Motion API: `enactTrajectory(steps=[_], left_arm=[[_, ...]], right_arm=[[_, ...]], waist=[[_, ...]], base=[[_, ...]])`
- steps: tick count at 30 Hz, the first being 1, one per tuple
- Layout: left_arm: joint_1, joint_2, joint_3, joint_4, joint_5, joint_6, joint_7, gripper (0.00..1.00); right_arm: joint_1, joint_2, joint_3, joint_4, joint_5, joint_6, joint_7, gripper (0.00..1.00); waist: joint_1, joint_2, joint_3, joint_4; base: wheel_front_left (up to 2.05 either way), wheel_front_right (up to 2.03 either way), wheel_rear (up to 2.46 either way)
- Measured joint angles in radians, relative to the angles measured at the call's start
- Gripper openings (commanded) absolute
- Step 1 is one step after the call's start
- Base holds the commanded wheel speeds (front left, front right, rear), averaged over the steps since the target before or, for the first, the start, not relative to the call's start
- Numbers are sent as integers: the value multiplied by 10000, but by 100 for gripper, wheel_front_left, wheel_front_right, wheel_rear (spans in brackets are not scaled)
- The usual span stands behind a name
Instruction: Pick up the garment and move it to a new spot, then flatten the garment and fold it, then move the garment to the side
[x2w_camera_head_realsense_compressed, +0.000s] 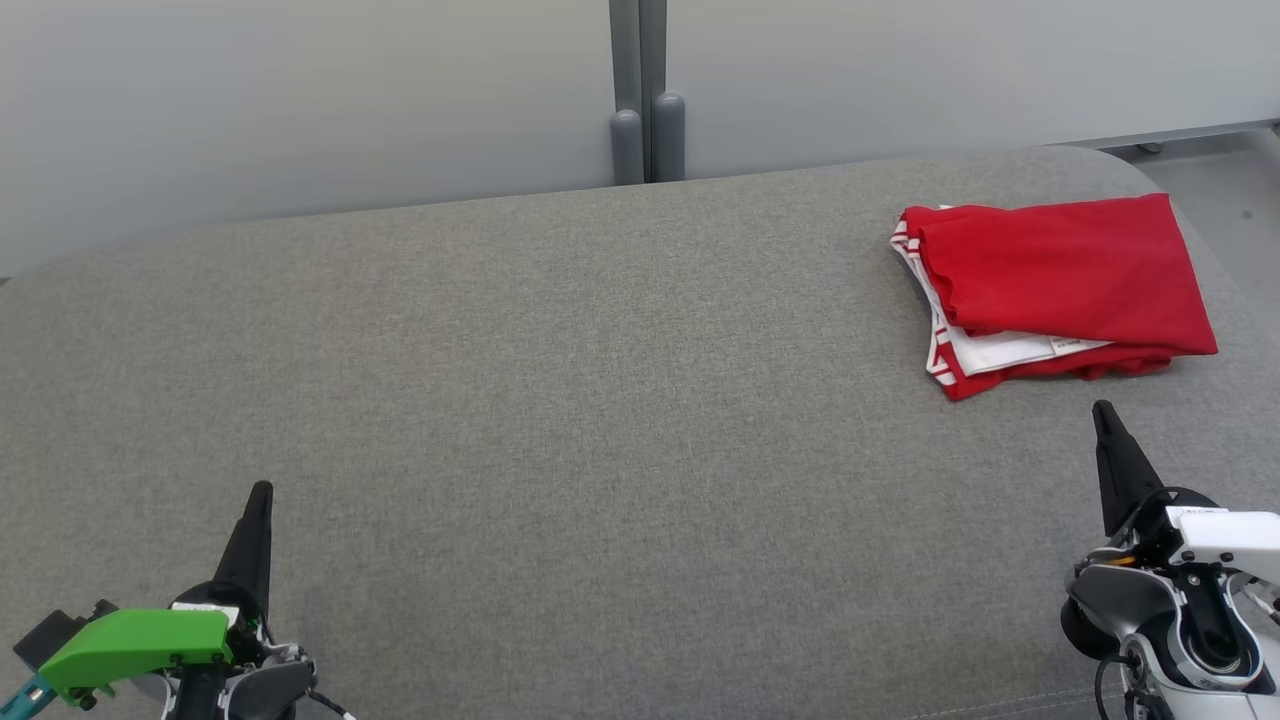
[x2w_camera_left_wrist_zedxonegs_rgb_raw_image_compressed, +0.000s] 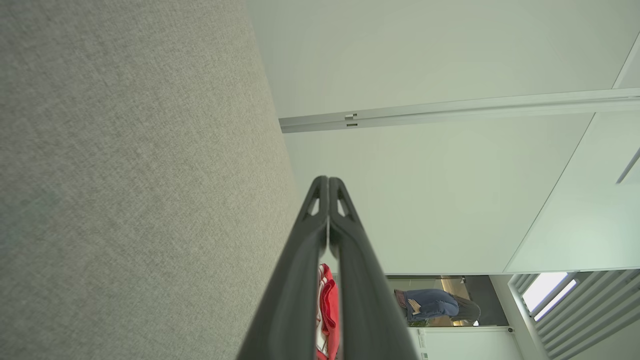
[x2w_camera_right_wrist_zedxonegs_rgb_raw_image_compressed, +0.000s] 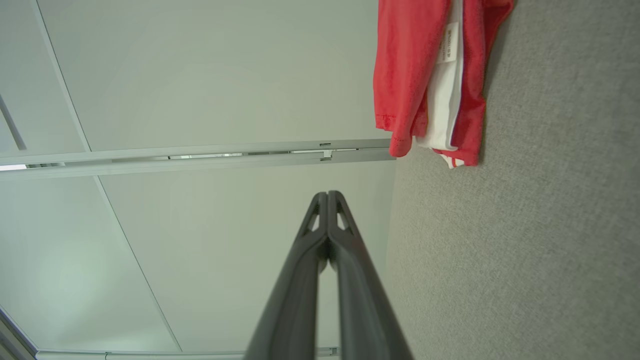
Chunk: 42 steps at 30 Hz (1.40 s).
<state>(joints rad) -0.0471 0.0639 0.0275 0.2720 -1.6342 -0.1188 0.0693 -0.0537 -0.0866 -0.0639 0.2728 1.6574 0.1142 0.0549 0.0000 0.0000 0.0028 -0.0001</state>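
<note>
Garment (x2w_camera_head_realsense_compressed: 1060, 285): red with white trim, folded, lying flat at the far right of the grey pad (x2w_camera_head_realsense_compressed: 560, 400), near its rounded corner. A white label shows at the near edge of the fold. Left gripper (x2w_camera_head_realsense_compressed: 262, 492) is low left, fingers pressed together, holding nothing. Right gripper (x2w_camera_head_realsense_compressed: 1104, 412) is low right, fingers likewise clenched and empty, near the garment, not touching.

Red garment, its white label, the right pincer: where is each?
red garment (x2w_camera_head_realsense_compressed: 1080, 265), head view, top folded layer.
white label (x2w_camera_right_wrist_zedxonegs_rgb_raw_image_compressed: 448, 42), right wrist view, middle of the label.
right pincer (x2w_camera_head_realsense_compressed: 1104, 410), head view, closed fingertips.
</note>
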Motion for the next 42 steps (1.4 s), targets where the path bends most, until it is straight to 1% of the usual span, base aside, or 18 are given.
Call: enactTrajectory(steps=[42], left_arm=[[-52, 0, 21, 67, 0, -4, 2, 0]], right_arm=[[-6, 56, -38, 75, -2, 2, 31, 0]], waist=[[0, 0, -3, 0]], base=[[0, 0, 0]])
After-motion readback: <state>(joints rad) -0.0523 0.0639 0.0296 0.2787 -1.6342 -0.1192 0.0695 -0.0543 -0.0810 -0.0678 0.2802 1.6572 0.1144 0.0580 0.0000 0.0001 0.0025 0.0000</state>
